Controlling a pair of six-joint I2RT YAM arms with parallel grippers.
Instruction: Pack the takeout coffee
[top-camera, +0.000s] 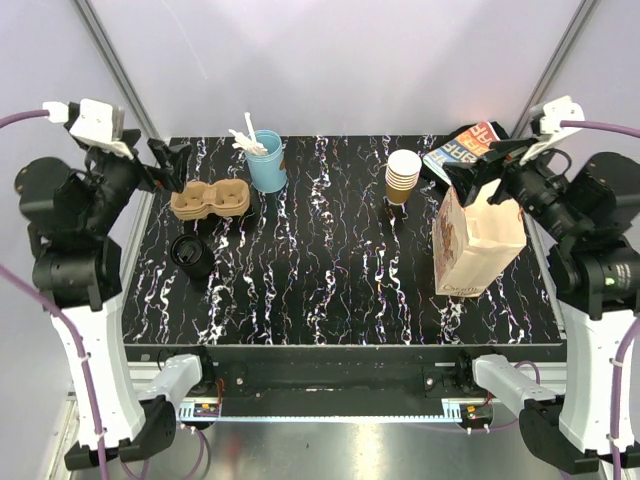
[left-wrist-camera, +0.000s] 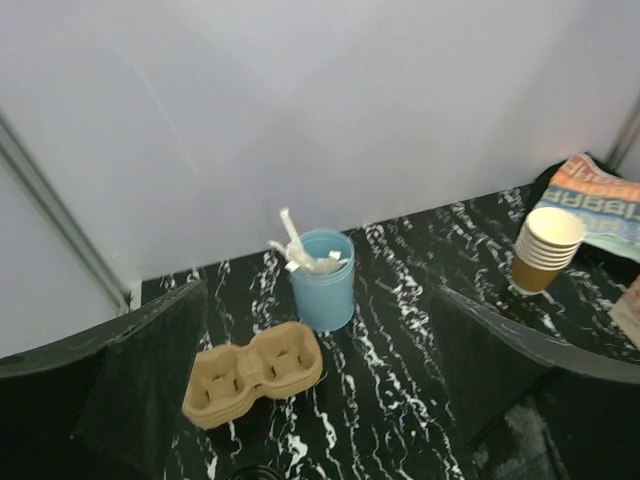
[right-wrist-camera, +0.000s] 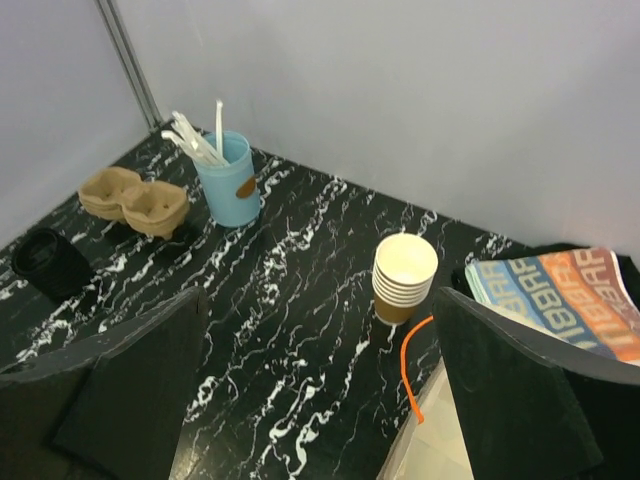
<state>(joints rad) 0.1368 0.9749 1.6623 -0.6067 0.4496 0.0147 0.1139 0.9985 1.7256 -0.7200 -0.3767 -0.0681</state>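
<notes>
Your left hand (top-camera: 168, 165) and right hand (top-camera: 478, 172) gape wide and empty; swing the right carelessly and you topple the paper bag (top-camera: 480, 245) near it.

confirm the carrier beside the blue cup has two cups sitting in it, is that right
No. The carrier does lie beside the blue cup, but it has no cups in it: both wells are empty. The left wrist view shows this.

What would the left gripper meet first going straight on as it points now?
Can't be told for sure. Ahead are the cardboard cup carrier, with the light-blue utensil cup behind it, and the back wall beyond. Depth is unclear: the left gripper might pass over the carrier and the cup.
</notes>
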